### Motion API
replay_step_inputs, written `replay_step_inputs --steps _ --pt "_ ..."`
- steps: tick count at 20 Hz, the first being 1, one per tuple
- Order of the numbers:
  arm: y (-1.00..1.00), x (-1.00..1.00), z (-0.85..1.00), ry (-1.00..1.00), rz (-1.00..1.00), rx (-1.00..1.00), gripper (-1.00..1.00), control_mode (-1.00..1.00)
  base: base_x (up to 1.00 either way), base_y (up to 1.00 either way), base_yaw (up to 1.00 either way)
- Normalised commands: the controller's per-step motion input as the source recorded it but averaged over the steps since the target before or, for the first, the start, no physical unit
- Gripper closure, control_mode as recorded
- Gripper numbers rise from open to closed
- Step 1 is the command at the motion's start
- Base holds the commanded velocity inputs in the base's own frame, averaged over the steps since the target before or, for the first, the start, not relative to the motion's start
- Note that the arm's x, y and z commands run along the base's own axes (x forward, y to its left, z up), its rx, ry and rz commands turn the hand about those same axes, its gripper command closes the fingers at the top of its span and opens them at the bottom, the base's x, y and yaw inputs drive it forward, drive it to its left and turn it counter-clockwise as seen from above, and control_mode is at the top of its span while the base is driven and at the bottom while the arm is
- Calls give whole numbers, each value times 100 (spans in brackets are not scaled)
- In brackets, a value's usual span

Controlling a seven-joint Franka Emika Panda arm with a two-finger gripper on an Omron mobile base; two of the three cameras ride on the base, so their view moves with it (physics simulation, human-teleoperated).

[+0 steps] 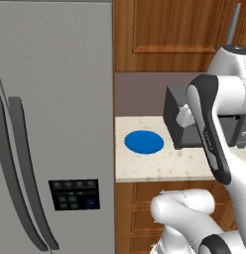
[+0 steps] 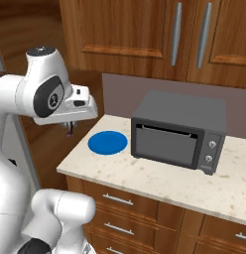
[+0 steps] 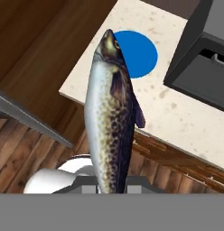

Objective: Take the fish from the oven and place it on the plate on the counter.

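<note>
Fish (image 3: 109,117) hung head-outward from the end effector (image 2: 69,130), which we judged to be grasping it by the tail end; the fingertips themselves were hidden at the bottom of the hand view. In that view the head overlapped the near edge of the blue plate (image 3: 140,53), yet we read the fish as held above and short of it, over the tabletop's (image 2: 159,181) left edge. In the right base view the end effector hovered left of the plate (image 2: 108,142), near the tabletop's end.

Risks, as we judged them: letting go at this position could drop the fish onto the tabletop edge or the wooden floor (image 3: 23,149), because the plate lay farther in. A long body held by one end might also swing and land partly off the plate.

Surroundings: the pale speckled tabletop carried the plate and, just beside it, the grey oven (image 2: 180,130) with its door closed. Wooden cabinets (image 2: 140,30) hung above, and a steel refrigerator (image 1: 50,124) stood at the tabletop's left.
</note>
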Motion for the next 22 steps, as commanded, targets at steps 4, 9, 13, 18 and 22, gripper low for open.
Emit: replay_step_inputs --steps 4,9,13,18,22 --pt "8 73 -62 13 0 -3 100 -100 0 0 0" --pt "28 72 -99 2 0 6 100 -100 0 0 0" --pt "14 69 -87 0 0 7 100 -100 0 0 0" --pt "1 55 -60 0 0 0 100 -100 0 0 0" --pt "0 54 -16 0 0 0 100 -100 0 0 0"
